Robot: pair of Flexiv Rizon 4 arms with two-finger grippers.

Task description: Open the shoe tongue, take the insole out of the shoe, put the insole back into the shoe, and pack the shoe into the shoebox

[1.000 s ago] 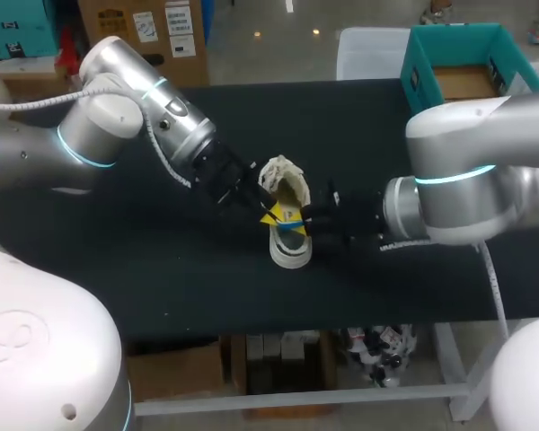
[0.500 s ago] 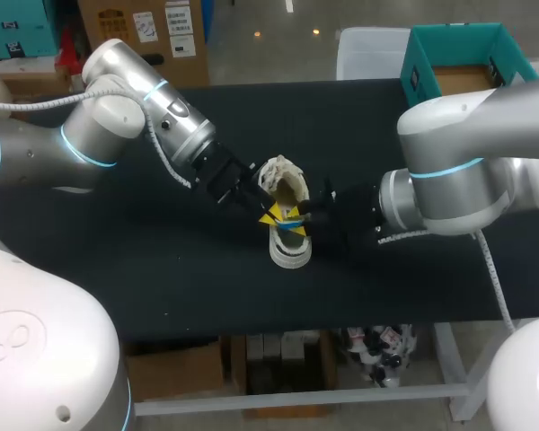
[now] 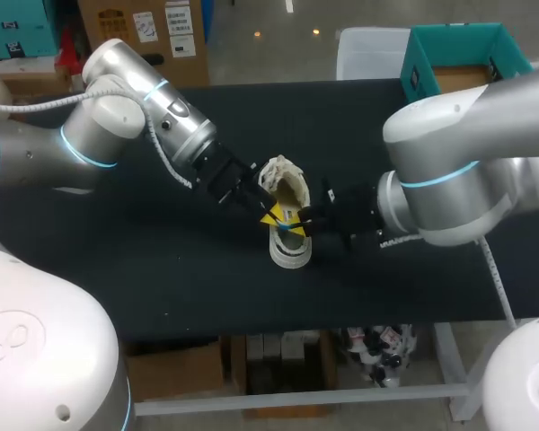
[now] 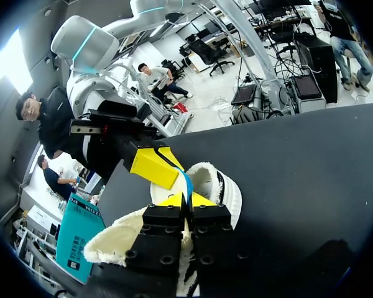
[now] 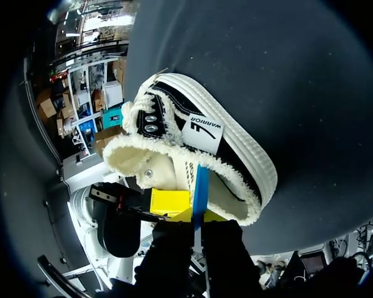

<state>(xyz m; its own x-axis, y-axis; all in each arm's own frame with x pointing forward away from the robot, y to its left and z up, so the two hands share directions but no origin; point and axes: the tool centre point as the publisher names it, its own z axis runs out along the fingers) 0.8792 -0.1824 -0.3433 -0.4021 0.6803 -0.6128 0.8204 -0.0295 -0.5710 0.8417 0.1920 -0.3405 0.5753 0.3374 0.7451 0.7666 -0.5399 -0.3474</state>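
Observation:
A black shoe [image 3: 292, 253] with a cream fleece lining [image 5: 206, 133] lies on the black table near the middle. Its thin blue insole [image 3: 292, 227] stands on edge out of the opening. My left gripper [image 3: 271, 215] comes in from the left and is shut on the insole [image 4: 185, 181], yellow tips pressed together [image 4: 188, 200] over the fleece collar [image 4: 227, 189]. My right gripper [image 3: 299, 224] meets it from the right, shut on the same blue edge [image 5: 201, 183] with the fingers [image 5: 199, 218] on either side. One right fingertip [image 4: 152, 167] shows just ahead of my left tips.
The teal shoebox [image 3: 449, 36] stands open at the back right corner, next to a white bin [image 3: 368, 49]. Bare black tabletop lies in front of and left of the shoe.
My right gripper has moved only slightly; its fingers have closed a little more on the insole's edge. The left gripper and the shoe stay where they were.

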